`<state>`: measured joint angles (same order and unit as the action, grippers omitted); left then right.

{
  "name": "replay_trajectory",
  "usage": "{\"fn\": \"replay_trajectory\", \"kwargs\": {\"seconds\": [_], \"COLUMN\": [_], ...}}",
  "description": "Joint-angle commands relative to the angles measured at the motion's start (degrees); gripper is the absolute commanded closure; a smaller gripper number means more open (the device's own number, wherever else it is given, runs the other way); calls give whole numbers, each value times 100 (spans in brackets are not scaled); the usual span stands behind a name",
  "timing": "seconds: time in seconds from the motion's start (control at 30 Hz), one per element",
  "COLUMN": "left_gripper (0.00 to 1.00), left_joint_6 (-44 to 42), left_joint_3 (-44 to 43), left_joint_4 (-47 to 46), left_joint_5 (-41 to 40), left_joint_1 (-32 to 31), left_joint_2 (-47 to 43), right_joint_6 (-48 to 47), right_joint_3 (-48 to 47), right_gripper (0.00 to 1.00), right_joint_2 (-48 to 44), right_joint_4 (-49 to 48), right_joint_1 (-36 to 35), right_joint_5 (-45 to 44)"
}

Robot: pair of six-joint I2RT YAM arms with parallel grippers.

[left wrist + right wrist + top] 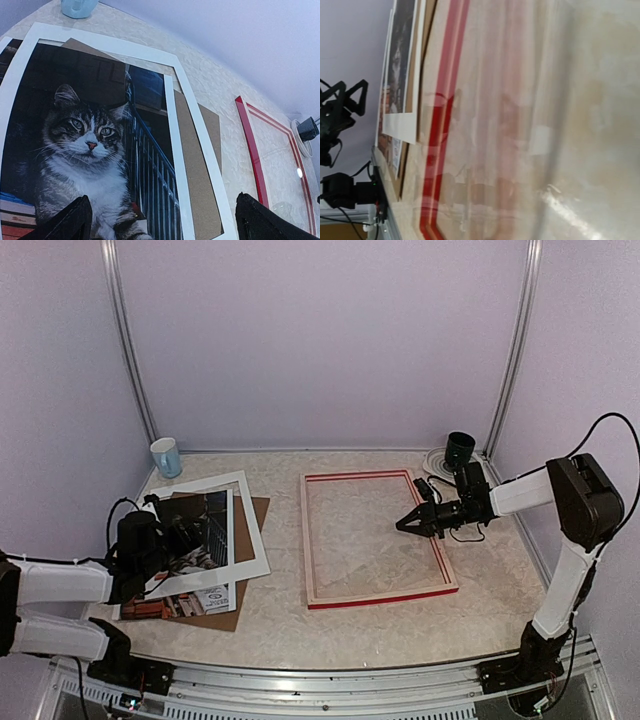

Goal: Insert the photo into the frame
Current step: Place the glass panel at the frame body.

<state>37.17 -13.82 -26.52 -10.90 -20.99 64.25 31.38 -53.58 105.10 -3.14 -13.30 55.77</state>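
At the left of the bench (400,635), the left arm lay low, its forearm reaching rightward from the left edge with the wrist close above the photo (85,145). The left fingers (190,535) were spread wide, holding nothing, and in the wrist view their two dark tips framed the cat's chest from just above the print. Whether either tip touched the paper could not be told. The photo lay face up at the near left, on a brown backing board (252,575) and with a white mat (255,530) set skewed over it. A blue cup (166,456) stood at the far left corner. Right of the board, apart from it, the frame (312,540) lay flat in the middle of the bench, its red rails around a glossy, reflective inside. The right fingers (404,526) were pressed together, gripping nothing, and pointed left over the frame's right half, just inside its right rail. Contact with the surface could not be judged. The right arm rose from its base at the near right to a high elbow, and its forearm sloped leftward to the frame. Behind it, a black cup (460,448) stood on a white plate (433,462) at the far right.
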Motion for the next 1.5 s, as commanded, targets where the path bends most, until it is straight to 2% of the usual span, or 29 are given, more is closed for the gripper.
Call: {"fn": "replay_trajectory", "kwargs": {"seconds": [0.0, 1.23, 1.47], "left_gripper": [1, 1, 1], "left_joint_6": [-52, -61, -61], "left_joint_3": [51, 51, 51], "left_joint_4": [-46, -12, -9], "left_joint_5": [-45, -77, -86], "left_joint_1": [-14, -11, -14], "left_joint_2": [9, -9, -1], "right_joint_6": [-172, -412, -476], "right_joint_3": [-56, -104, -105], "right_gripper": [100, 100, 100], "right_joint_2": [81, 72, 44], "right_joint_4": [28, 278, 579], "right_joint_1": [107, 302, 302], "right_joint_5": [-154, -288, -240]}}
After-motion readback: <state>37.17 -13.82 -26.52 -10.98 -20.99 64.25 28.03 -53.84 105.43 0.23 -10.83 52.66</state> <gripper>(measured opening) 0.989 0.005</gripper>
